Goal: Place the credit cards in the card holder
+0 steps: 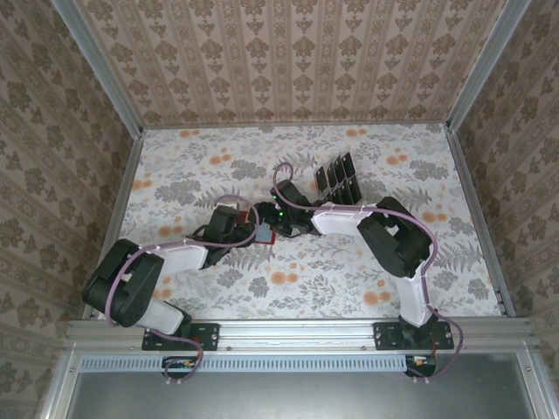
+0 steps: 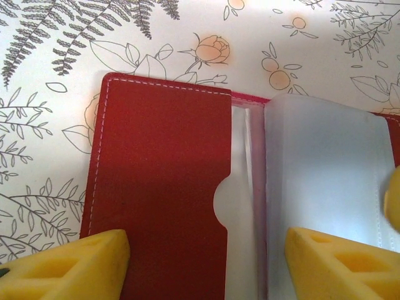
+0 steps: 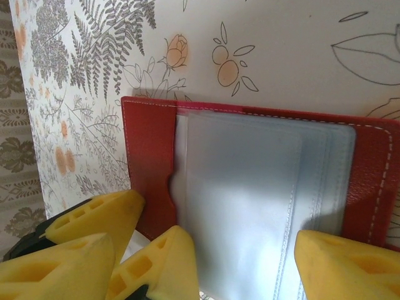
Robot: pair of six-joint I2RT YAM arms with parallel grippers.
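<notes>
The card holder [image 1: 265,232] lies open on the flowered table, a red wallet between the two wrists. In the left wrist view its red pocket flap [image 2: 162,181] is on the left and its pale sleeves [image 2: 325,169] on the right. My left gripper [image 2: 206,265] is open, its yellow fingers [image 2: 69,265] spread just over the wallet. My right gripper [image 3: 256,269] is open too, straddling the pale sleeves [image 3: 250,187]. Part of the wallet sits between each pair of fingers. Several dark credit cards [image 1: 336,179] stand upright behind the arms, apart from both grippers.
Both forearms converge at the middle of the table [image 1: 201,166], fingertips nearly touching; the left gripper's fingers [image 3: 94,219] crowd the right wrist view's lower left. Patterned walls and a metal frame [image 1: 476,209] enclose the table. Open tabletop lies at the far left and far right.
</notes>
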